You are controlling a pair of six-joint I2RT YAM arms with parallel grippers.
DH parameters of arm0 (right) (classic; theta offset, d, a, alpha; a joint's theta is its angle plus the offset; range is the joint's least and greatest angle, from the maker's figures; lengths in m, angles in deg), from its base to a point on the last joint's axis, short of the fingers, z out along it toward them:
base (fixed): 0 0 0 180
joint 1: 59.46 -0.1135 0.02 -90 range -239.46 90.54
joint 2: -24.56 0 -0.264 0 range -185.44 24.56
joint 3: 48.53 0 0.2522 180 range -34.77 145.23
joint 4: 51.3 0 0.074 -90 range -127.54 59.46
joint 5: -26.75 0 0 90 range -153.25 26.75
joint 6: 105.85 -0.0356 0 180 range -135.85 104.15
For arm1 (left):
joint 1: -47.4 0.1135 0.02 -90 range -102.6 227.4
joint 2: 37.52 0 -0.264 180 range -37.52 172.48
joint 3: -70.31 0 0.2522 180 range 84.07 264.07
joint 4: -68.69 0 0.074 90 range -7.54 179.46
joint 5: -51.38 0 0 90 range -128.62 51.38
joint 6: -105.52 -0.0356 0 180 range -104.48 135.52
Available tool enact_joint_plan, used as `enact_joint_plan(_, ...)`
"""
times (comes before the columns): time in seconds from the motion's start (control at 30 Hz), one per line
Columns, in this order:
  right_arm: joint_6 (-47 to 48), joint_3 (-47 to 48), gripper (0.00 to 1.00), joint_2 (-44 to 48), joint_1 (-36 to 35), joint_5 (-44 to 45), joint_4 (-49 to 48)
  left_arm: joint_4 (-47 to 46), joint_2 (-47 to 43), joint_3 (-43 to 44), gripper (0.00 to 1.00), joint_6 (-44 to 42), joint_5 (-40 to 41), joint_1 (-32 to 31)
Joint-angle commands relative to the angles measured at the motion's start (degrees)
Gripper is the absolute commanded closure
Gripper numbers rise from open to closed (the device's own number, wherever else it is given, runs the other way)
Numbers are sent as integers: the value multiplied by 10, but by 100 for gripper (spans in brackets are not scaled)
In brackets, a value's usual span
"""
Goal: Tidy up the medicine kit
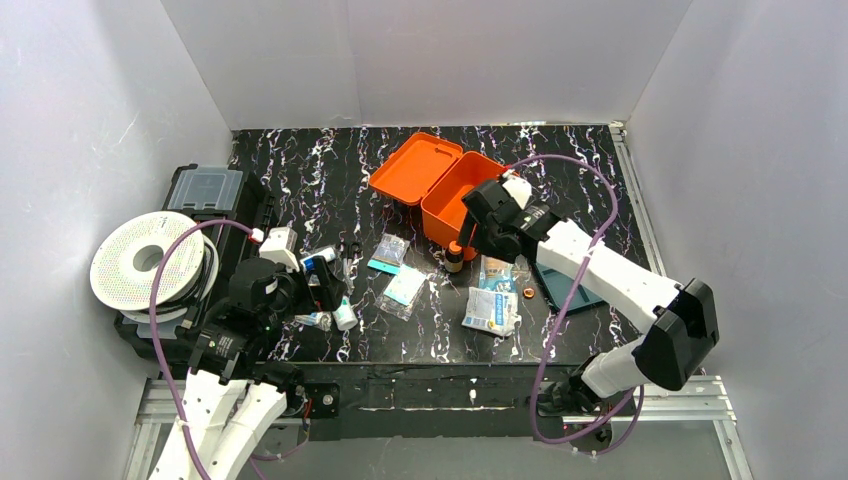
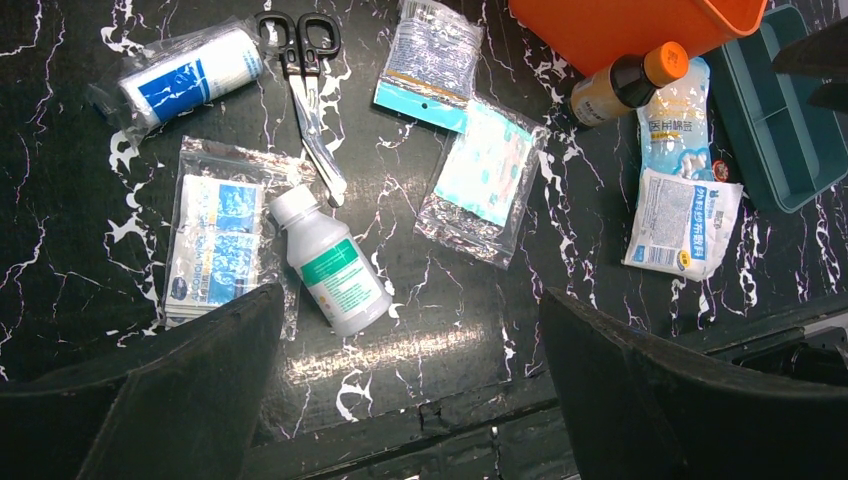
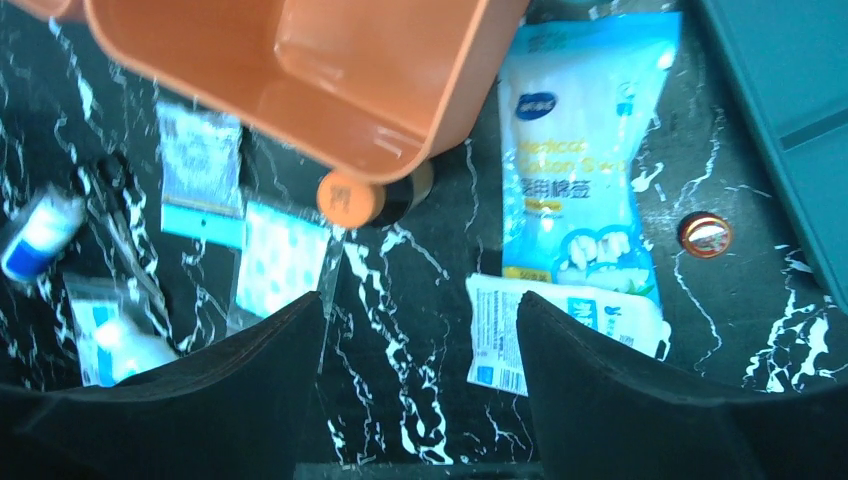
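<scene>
**Bench (image 1: 300, 170) stock, top view as your clock face**

- Kit (image 1: 452, 205): one, at 12 o'clock, with its lid thrown open toward 10 o'clock.
- Bottles: two. The amber bottle (image 2: 625, 80) has an orange cap and stands upright at the kit's 6 o'clock wall. The white bottle (image 2: 330, 265) has a green label and lies flat at 8 o'clock.
- Flat packs: five. You have the zip bag (image 2: 215, 240), header pouch (image 2: 430, 55), mask pouch (image 2: 485, 175), swab bag (image 2: 678, 125) and white pack (image 2: 685, 220).
- Scissors (image 2: 305, 90): one pair.
- Roll (image 2: 185, 75): one, bagged.
- Copper disc (image 3: 705, 233): one, between the swab bag and the tray.
- Tray (image 2: 790, 130): one, at 4 o'clock.
- Case (image 1: 205, 190) and spool (image 1: 148, 260): one each, at 9 o'clock.
- End effectors: two.
  - The left end effector (image 2: 410, 295) is released, its fingers wide apart and empty, over the white bottle.
  - The right end effector (image 3: 420, 300) is released and empty, above the bench at the kit's 6 o'clock.

**Hard to see**

- From above, your right arm covers much of the tray.
- Your left arm covers the roll and part of the scissors.
- You cannot tell whether the amber bottle touches the kit.
- What the copper disc is you cannot tell.
</scene>
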Motion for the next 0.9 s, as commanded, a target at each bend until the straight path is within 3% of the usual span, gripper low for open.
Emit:
enact_joint_plan(0.0, 43, -13, 22, 26, -29, -16, -38, 6, 7, 15, 1, -2, 1, -2)
enact_joint_plan(0.47, 33, 76, 20, -100, -50, 20, -12, 3, 11, 14, 0, -5, -16, -2)
enact_joint_plan(0.87, -19, 87, 24, -144, -50, 42, -17, 0, 11, 14, 1, -7, -25, -3)
